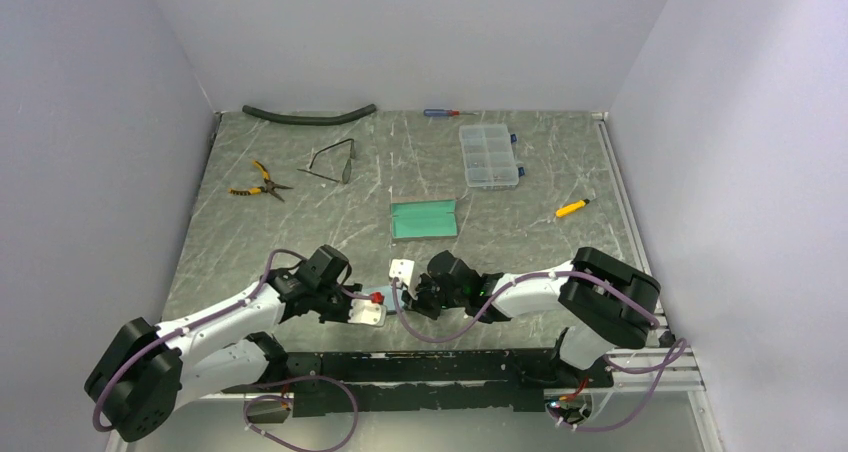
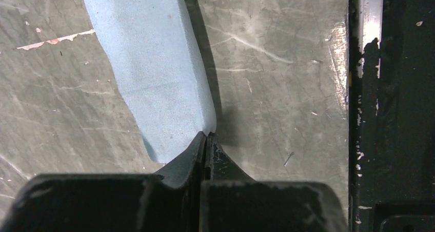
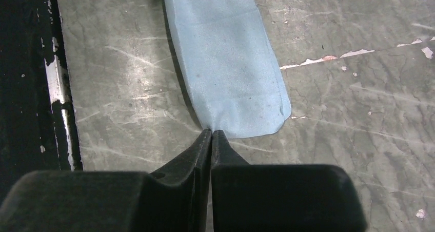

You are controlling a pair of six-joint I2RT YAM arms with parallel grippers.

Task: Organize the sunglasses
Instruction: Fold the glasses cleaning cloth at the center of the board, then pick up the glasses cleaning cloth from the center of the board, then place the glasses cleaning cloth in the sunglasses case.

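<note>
- Lying in the upper left of the top view, the sunglasses [image 1: 333, 162] are seen beside the pliers [image 1: 258, 180], well apart from the left gripper [image 1: 370, 310] and right gripper [image 1: 402, 272] at lower centre.
- Left wrist: the left gripper [image 2: 205, 135] is seen clenched at a blue cloth's [image 2: 149, 62] corner.
- Right wrist: the right gripper [image 3: 211, 132] is seen clenched at the cloth's [image 3: 225, 62] near edge.

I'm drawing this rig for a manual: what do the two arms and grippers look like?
Both the left arm and right arm have white links, bulky black joints and looping purple cables. The left gripper and right gripper have black fingers tapering to tips.
</note>
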